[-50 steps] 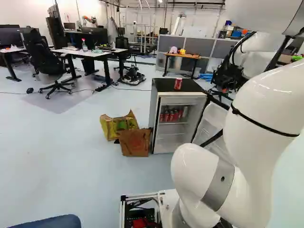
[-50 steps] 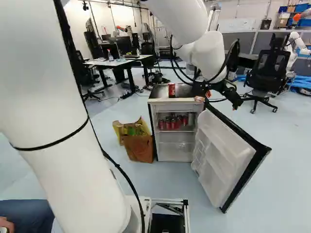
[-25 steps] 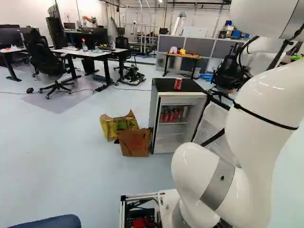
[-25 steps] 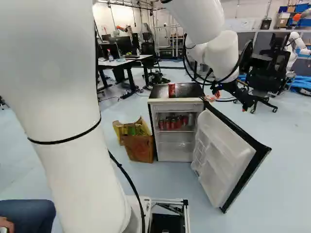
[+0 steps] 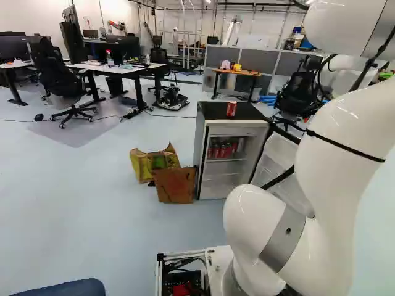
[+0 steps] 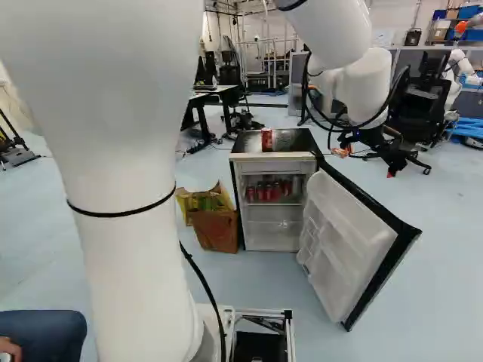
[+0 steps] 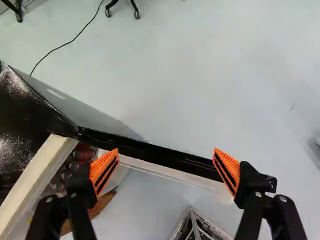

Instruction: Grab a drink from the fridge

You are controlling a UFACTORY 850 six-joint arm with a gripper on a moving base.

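Observation:
My gripper point(image 6: 366, 160) is beyond the open door point(image 6: 349, 245) in the right base view, to the right of the fridge top. From the wrist view, the gripper point(image 7: 166, 171) is open, its orange-padded fingers wide apart with nothing held; the door's black edge point(image 7: 165, 153) passes below and between them. The fridge point(image 5: 232, 131) stands with several red cans point(image 5: 221, 150) on its upper shelf. One more red can point(image 5: 231, 108) stands upright on its black top. Some shelf cans point(image 7: 84, 154) show beside one finger in the wrist view.
A yellow bag point(image 5: 148, 165) and a brown paper bag point(image 5: 175, 185) stand beside the fridge. Behind are desks point(image 5: 117, 69), a small wooden table point(image 5: 237, 73) and a black office chair point(image 6: 419, 102). Another robot point(image 6: 457, 68) stands at the far right.
In the right base view my upper arm and gripper have swung rightward, away from the fridge top. The base, the fridge, its door and the cans have stayed put.

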